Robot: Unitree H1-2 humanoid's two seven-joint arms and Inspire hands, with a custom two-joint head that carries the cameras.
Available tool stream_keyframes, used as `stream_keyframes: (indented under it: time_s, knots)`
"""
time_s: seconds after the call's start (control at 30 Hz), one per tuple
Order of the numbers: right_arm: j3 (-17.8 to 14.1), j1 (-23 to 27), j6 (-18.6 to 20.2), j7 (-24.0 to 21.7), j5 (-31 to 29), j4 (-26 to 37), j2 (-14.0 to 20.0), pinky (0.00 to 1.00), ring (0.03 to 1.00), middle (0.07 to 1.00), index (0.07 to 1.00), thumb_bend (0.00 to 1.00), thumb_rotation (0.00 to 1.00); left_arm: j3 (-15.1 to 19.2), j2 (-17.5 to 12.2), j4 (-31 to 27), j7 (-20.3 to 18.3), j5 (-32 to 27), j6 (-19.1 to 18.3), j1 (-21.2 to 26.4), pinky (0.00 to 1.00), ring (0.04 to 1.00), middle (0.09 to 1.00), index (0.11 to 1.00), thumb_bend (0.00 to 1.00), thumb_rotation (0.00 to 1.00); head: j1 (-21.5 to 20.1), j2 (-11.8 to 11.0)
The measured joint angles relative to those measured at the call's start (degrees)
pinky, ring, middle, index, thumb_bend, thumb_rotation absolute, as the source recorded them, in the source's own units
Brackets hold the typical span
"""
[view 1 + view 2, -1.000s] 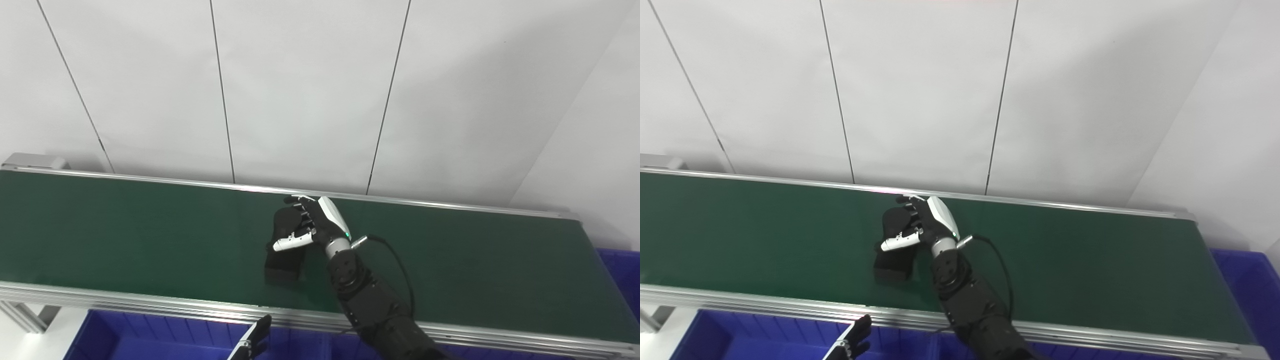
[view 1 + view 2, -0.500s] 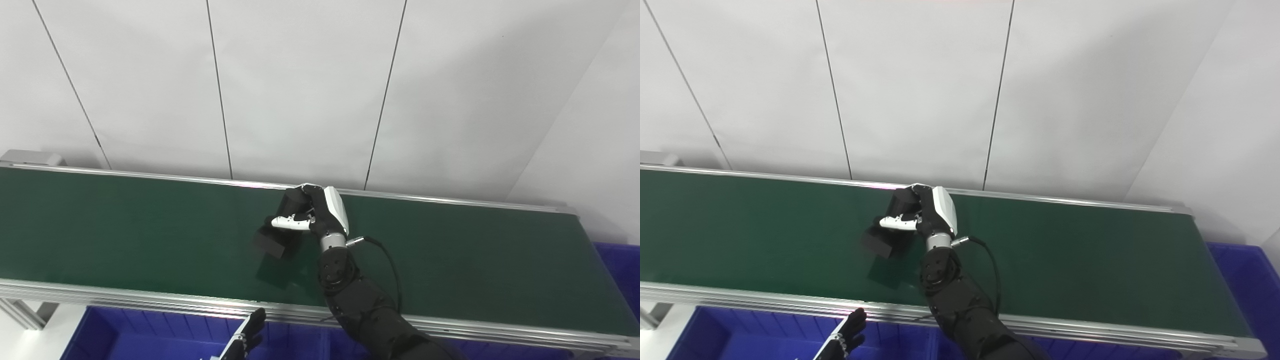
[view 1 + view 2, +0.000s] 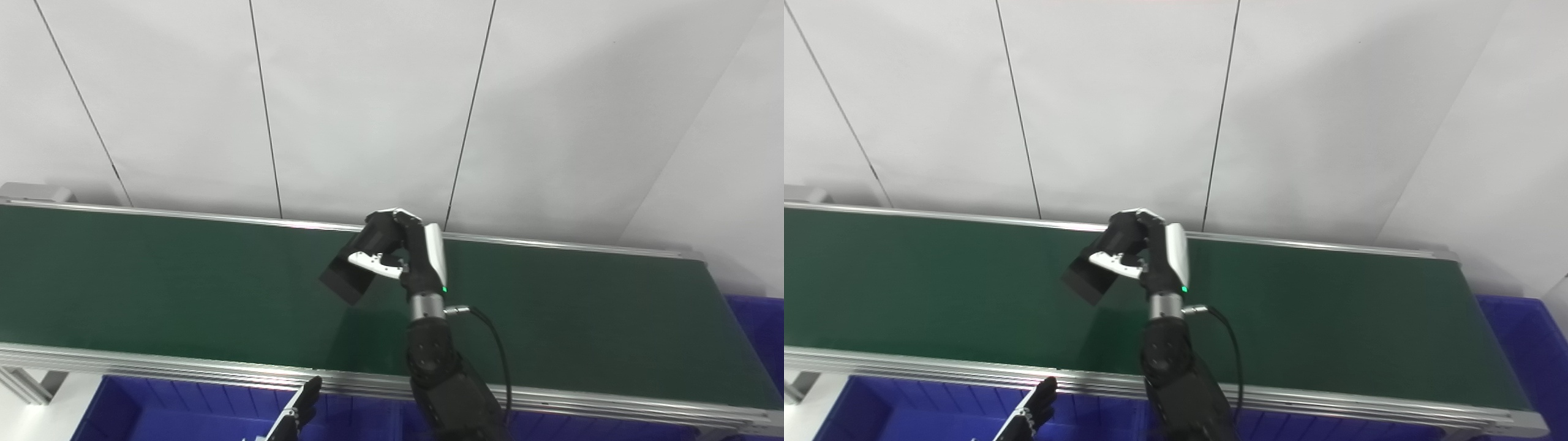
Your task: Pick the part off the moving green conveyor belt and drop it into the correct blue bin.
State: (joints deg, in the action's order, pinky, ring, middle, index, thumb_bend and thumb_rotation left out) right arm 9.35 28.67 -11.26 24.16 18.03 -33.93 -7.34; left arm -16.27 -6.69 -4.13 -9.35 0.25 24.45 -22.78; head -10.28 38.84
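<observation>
Left eye view: right robot hand (image 3: 409, 254) clasped around tilted black block-shaped part (image 3: 355, 268).

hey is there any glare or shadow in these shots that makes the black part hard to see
Left eye view: the black part in the right hand reads clearly against the green belt, its dim shadow below it. Right eye view: bright sheen along the near rail; no blur.

I see soft, even light, maybe from above. The white wall (image 3: 380, 104) is bright with gray patches. The green belt (image 3: 153, 288) looks dark and a bit shiny near its metal rail (image 3: 184, 367), which glints. The black part (image 3: 358, 263) shows little detail. Nothing looks blurry.
</observation>
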Motion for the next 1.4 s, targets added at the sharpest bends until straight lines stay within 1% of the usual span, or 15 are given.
stream_keyframes:
  time_s: [0.17, 0.2, 0.3, 0.33, 0.43, 0.47, 0.53, 0.63, 0.67, 0.77, 0.8, 0.9, 1.03, 1.23, 1.4]
  knots:
    - [-0.61, -8.09, 5.41, -4.25, -0.25, 17.2, 1.5, 0.37, 0.435, 0.453, 0.543, 0.51, 0.0, 0.06, 0.04, -0.46, -0.13, 0.03, -0.09, -0.05, 1.0, 1.0, 1.0, 0.966, 0.93, 0.93, 1.14, 0.97]
    - [-0.66, -9.59, 5.94, -5.25, -0.44, 20.08, 1.9, 0.38, 0.437, 0.454, 0.543, 0.51, 0.0, 0.09, 0.08, -0.89, -0.13, 0.05, -0.16, -0.12, 1.0, 1.0, 1.0, 0.966, 0.93, 0.93, 2.19, 2.1]
    - [-0.93, -13.9, 7.62, -8.5, -1.26, 27.33, 3.51, 0.39, 0.446, 0.458, 0.54, 0.51, 0.0, 0.15, 0.25, -1.85, -0.1, 0.3, -0.41, -0.19, 1.0, 1.0, 1.0, 0.966, 0.94, 0.94, 2.81, 2.72]
    - [-0.92, -15.63, 7.95, -9.71, -1.27, 29.45, 4.38, 0.39, 0.443, 0.458, 0.539, 0.51, 0.0, 0.21, 0.49, -2.1, -0.06, 0.56, -0.84, -0.21, 1.0, 1.0, 1.0, 0.966, 0.94, 0.94, 2.9, 2.9]
    - [-0.94, -20.57, 8.79, -11.94, -1.1, 34.94, 6.46, 0.39, 0.449, 0.46, 0.537, 0.52, 0.0, 0.25, 1.15, -2.96, -0.03, 1.49, -1.25, -0.42, 0.99, 1.0, 1.0, 0.972, 0.93, 0.95, 4.39, 5.1]
    - [-0.93, -22.51, 8.86, -12.57, -0.88, 36.39, 7.32, 0.4, 0.449, 0.461, 0.537, 0.52, 0.0, 0.24, 1.31, -3.39, -0.02, 1.57, -1.35, -0.54, 0.99, 1.0, 1.0, 0.972, 0.93, 0.96, 4.4, 5.1]
    - [-0.92, -25.76, 8.92, -13.52, -0.43, 38.79, 8.57, 0.4, 0.451, 0.462, 0.535, 0.52, 0.0, 0.24, 1.52, -3.87, 0.02, 2.08, -1.75, -0.68, 0.98, 0.999, 1.0, 0.977, 0.91, 0.97, 5.62, 7.11]
    - [-0.8, -29.79, 8.96, -15.28, 0.27, 42.31, 10.12, 0.4, 0.448, 0.46, 0.537, 0.52, 0.0, 0.16, 2.06, -5.89, 0.06, 3.4, -3.29, -1.03, 0.99, 1.0, 1.0, 0.981, 0.89, 0.97, 6.24, 8.0]
    - [-0.79, -30.79, 8.94, -15.74, 0.52, 43.2, 10.52, 0.39, 0.441, 0.46, 0.535, 0.52, 0.0, 0.13, 2.27, -6.4, 0.08, 3.65, -3.63, -1.1, 0.99, 1.0, 1.0, 0.979, 0.88, 0.97, 6.59, 8.96]
    - [-0.74, -33.7, 8.69, -16.73, 1.0, 44.17, 11.97, 0.4, 0.443, 0.46, 0.537, 0.51, 0.0, 0.3, 3.33, -7.31, 0.56, 3.88, -4.25, -1.2, 0.98, 1.0, 1.0, 0.978, 0.87, 0.98, 6.77, 9.76]
    - [-0.76, -34.51, 8.58, -17.02, 0.97, 44.12, 12.44, 0.41, 0.445, 0.459, 0.537, 0.51, 0.0, 0.45, 3.67, -7.31, 0.71, 4.03, -4.4, -1.19, 0.98, 1.0, 1.0, 0.979, 0.86, 0.99, 6.86, 10.72]
    - [-0.82, -36.52, 8.29, -17.89, 0.92, 44.0, 14.03, 0.41, 0.447, 0.459, 0.538, 0.51, 0.0, 0.65, 4.11, -7.51, 1.05, 4.93, -4.62, -1.18, 0.98, 1.0, 1.0, 0.974, 0.86, 0.99, 6.86, 11.43]
    - [-0.88, -37.82, 8.3, -20.82, 1.32, 43.99, 17.61, 0.39, 0.438, 0.453, 0.545, 0.51, 0.0, 0.85, 4.25, -8.68, 1.26, 5.29, -5.73, -1.19, 0.98, 1.0, 1.0, 0.978, 0.87, 0.99, 7.73, 12.57]
    - [-0.74, -38.63, 8.85, -24.06, 7.01, 43.4, 23.18, 0.38, 0.445, 0.453, 0.546, 0.51, 0.0, 0.96, 4.8, -9.23, 1.35, 5.29, -6.63, -1.17, 0.97, 1.0, 1.0, 0.978, 0.87, 0.98, 7.65, 13.01]
    - [-0.59, -38.17, 9.15, -25.79, 9.08, 39.39, 24.39, 0.41, 0.461, 0.447, 0.545, 0.52, 0.0, 1.1, 4.95, -9.27, 1.35, 5.53, -7.65, -1.05, 0.98, 1.0, 1.0, 0.978, 0.87, 0.97, 8.09, 13.1]
